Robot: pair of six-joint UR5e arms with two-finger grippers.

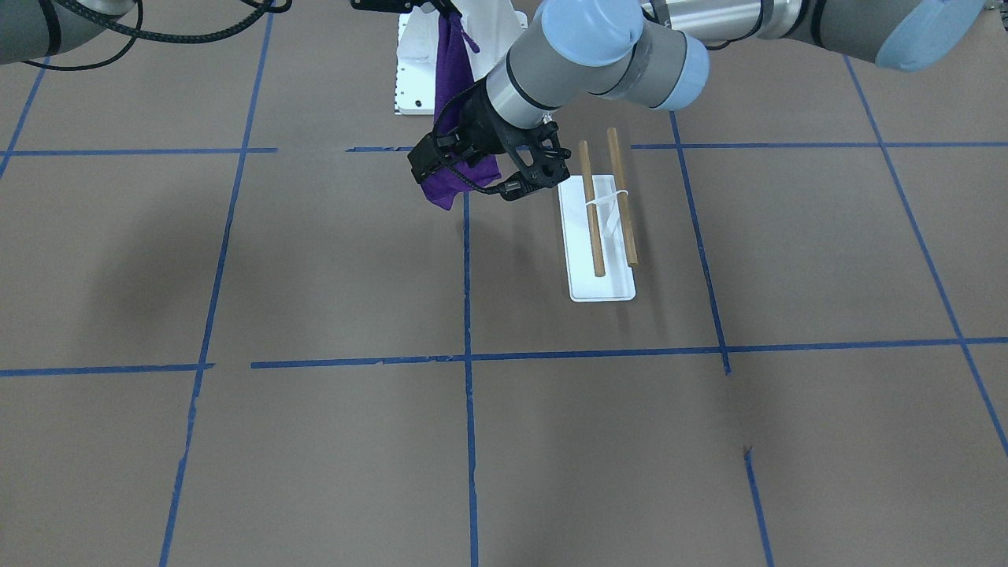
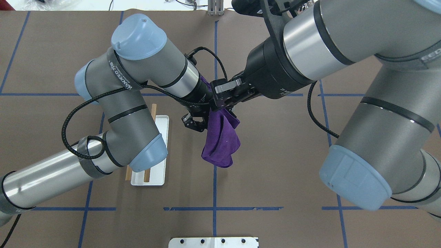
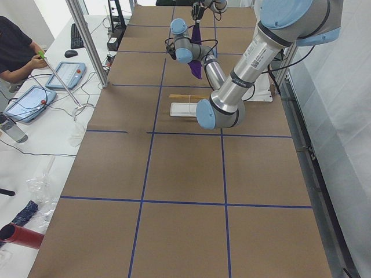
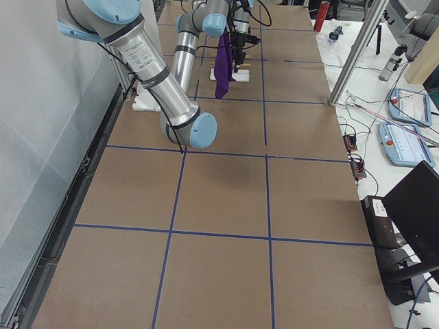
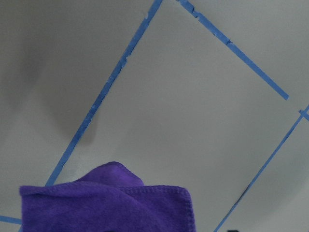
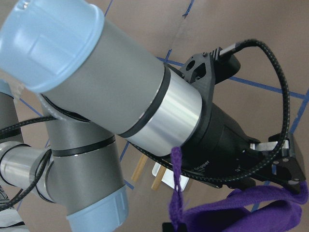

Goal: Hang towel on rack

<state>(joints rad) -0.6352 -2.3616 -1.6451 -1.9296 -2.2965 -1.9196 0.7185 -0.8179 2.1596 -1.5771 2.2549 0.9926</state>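
A purple towel [image 1: 453,71] hangs bunched in the air over the table's middle [image 2: 220,141]. My right gripper [image 2: 222,100] is shut on its top edge and holds it up; it sits at the top edge of the front view [image 1: 441,12]. My left gripper [image 1: 429,165] reaches in from the rack's side and its fingers are still wide open, just closing on the towel just beside the right one [image 6: 285,162]. The towel fills the bottom of the left wrist view [image 5: 111,203]. The rack [image 1: 606,283], two wooden dowels over a white base, stands bare beside the left arm [image 2: 160,137].
A white bolted pedestal [image 1: 417,63] stands behind the towel at the robot's edge [image 2: 213,242]. Blue tape lines cross the brown table. The left arm's elbow overhangs part of the rack in the overhead view. An operator sits at the far side in the left view [image 3: 14,49].
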